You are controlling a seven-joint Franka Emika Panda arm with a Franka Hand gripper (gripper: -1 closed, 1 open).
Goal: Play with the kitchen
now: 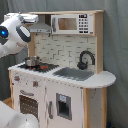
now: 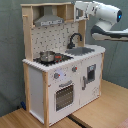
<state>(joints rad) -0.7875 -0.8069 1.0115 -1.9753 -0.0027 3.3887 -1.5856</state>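
Observation:
The kitchen (image 1: 65,50) is a tall white and light-wood toy with a grey hood (image 1: 40,27), a microwave (image 1: 72,23), a black faucet (image 1: 85,59), a sink (image 1: 75,74) and an oven door (image 1: 29,105). A small metal pot (image 1: 31,61) sits on the stove. My gripper (image 1: 31,18) is up at the kitchen's top shelf, beside the hood. In the second exterior view the gripper (image 2: 78,8) is at the upper right corner of the kitchen (image 2: 50,37), above the faucet (image 2: 75,39) and the sink (image 2: 82,50).
The kitchen stands on a wooden surface (image 2: 100,110) in front of a grey curtain (image 2: 10,50). My white arm (image 2: 107,20) reaches in from the second exterior view's right. A white rounded part of the robot (image 1: 12,117) fills the first exterior view's lower left corner.

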